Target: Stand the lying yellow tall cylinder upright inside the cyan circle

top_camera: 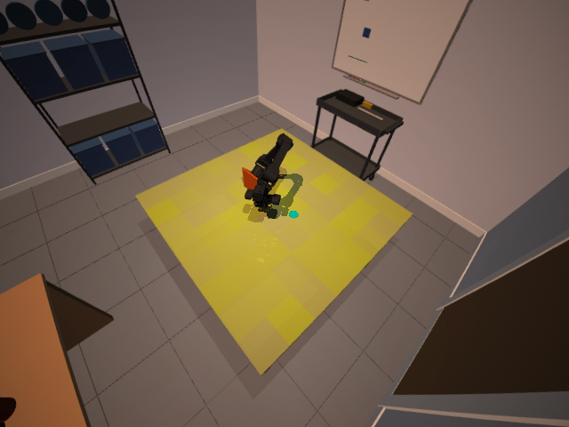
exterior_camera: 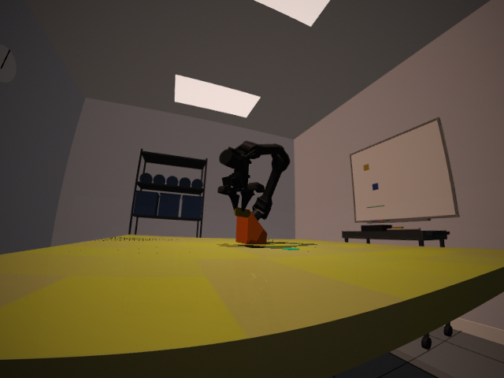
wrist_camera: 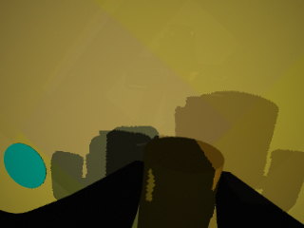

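Note:
The yellow tall cylinder [exterior_camera: 242,212] [wrist_camera: 182,190] is held off the table, lying roughly level in the exterior view; in the wrist view it is dark with shade and its round end faces up the picture. My gripper [exterior_camera: 239,209] [wrist_camera: 180,176] is shut on it, one finger on each side. In the top view the gripper hides most or all of the cylinder. The cyan circle [top_camera: 293,213] [exterior_camera: 290,249] [wrist_camera: 25,165] lies flat on the tabletop, to the right of the gripper in the top and exterior views and at the far left in the wrist view.
An orange-red block [top_camera: 249,178] [exterior_camera: 247,231] with a sloping side stands on the patchy yellow table [top_camera: 293,276] [exterior_camera: 162,321], beside the arm in the top view and below the held cylinder in the exterior view. Dark shadows of arm and gripper lie near the circle.

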You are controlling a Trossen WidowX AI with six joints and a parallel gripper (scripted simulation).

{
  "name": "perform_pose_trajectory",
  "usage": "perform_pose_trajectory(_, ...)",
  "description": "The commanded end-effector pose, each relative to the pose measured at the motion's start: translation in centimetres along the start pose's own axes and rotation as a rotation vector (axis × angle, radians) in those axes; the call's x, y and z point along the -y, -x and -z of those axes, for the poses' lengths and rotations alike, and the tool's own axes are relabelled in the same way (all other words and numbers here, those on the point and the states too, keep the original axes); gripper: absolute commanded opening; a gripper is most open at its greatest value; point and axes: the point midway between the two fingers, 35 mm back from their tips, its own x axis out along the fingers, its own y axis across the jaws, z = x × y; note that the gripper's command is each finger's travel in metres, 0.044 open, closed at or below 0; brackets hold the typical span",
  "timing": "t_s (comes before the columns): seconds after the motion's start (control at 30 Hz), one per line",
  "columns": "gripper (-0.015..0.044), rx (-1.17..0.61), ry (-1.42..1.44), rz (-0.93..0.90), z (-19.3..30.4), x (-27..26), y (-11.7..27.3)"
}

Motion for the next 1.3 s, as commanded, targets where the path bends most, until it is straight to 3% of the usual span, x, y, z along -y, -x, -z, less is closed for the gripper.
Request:
perform_pose_trajectory(0.0,0.0105,0.005,0.040,-0.002,0.2,-1.3,0.3)
perform_pose_trajectory(1.27,0.0105,0.005,0.362,-0.007,5.2,-11.8,1.4)
